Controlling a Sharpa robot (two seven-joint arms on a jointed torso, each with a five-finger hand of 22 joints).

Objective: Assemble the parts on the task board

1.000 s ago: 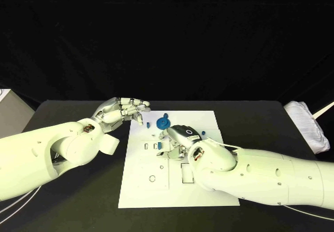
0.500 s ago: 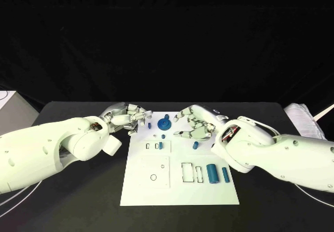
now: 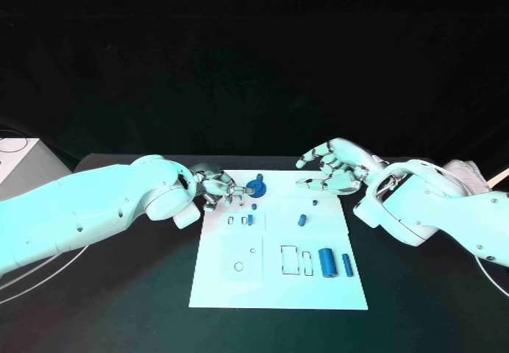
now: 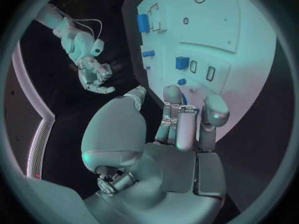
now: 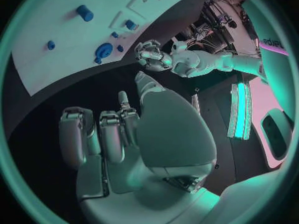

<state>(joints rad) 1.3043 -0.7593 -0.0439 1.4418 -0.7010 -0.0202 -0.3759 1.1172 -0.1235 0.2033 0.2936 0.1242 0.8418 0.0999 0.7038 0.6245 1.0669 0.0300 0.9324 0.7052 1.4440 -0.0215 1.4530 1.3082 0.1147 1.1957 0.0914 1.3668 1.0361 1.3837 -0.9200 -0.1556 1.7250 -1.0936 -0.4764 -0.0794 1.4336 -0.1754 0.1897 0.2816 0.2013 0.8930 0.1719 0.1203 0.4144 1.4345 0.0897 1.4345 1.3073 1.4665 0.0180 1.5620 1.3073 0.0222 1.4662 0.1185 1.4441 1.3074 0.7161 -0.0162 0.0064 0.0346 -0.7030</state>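
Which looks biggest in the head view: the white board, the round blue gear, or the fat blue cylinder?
1. White board
2. and 3. Round blue gear and fat blue cylinder: look about alike, so no ranking.

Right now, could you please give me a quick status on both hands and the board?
Left hand open at the task board's far left edge. Right hand open, raised past the far right corner. Blue parts, gear-like piece included, lie ungripped. Nothing in the way.

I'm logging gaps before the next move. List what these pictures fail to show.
- Left hand, head view: the fingers are in plain view, above the task board.
- Blue round part, head view: too small to tell whether it is seated.
- Right hand: empty, above the table beyond the board.
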